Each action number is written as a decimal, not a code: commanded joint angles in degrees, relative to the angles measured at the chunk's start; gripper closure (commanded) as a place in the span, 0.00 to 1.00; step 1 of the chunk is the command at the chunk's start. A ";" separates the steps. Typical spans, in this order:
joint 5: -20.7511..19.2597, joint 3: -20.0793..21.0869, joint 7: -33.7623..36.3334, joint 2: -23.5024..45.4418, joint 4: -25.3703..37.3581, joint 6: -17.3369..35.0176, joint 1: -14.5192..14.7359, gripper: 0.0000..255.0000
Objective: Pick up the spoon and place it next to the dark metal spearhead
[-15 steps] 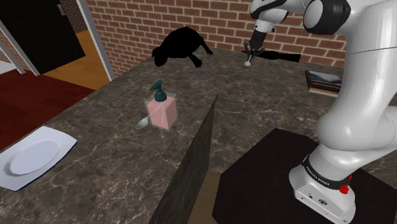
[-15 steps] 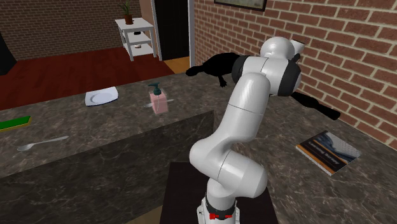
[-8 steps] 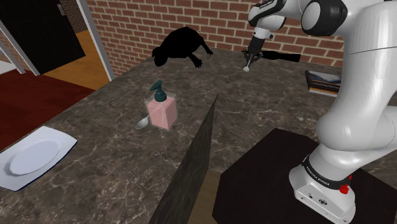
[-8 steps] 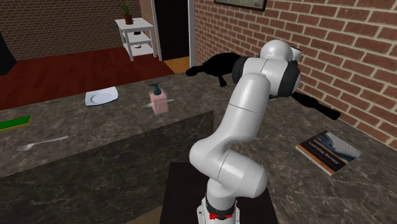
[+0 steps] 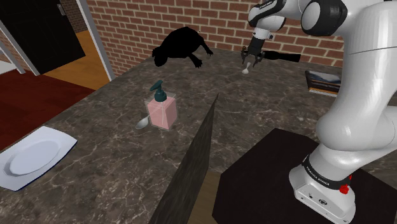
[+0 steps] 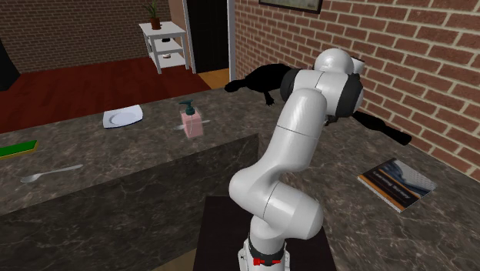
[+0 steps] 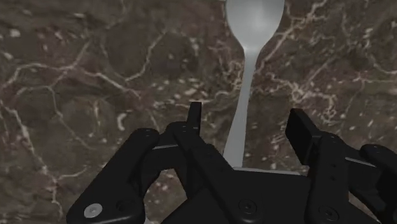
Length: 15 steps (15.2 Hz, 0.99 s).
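Scanning the shoulder view from its left, a white plate is found near the 8 o'clock edge of the dark marbled tabletop; nothing is carried on it. Toward the middle a pink soap dispenser is stood upright; how full it is cannot be read through the tinted body. A second spoon lies touching the dispenser's base at its 8 o'clock and is not the one under the gripper. A black animal figure is set at 12 o'clock, close to the brick wall.

Further right, the gripper is held pointing down, low over the tabletop. The spoon is seen at its 7 o'clock, bowl outward. In the wrist view the jaws are recorded as released: the fingers stand apart, the handle runs between them, and neither finger is touched by it. The spoon is therefore judged to be resting on the tabletop, not carried. The dark spearhead lies just beside, at 2 o'clock of the gripper, which accounts for the far reach. The placement is judged made, or all but made, with only withdrawal outstanding. A book lies flat at 4 o'clock of the spearhead, well apart from the spoon.
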 commanded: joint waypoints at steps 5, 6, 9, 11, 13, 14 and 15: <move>-0.13 -0.10 0.12 -0.45 1.18 -1.65 -0.20 0.00; -0.26 -0.19 0.25 -0.83 2.48 -3.33 -0.41 0.00; -0.46 -0.34 0.49 -1.29 5.12 -6.46 -0.81 0.00; -0.46 -0.34 0.49 -1.29 5.12 -6.46 -0.81 0.00; -0.46 -0.34 0.49 -1.29 5.12 -6.46 -0.81 0.00; -0.46 -0.34 0.49 -1.29 5.12 -6.46 -0.81 0.00; -0.46 -0.34 0.49 -1.29 5.12 -6.46 -0.81 0.00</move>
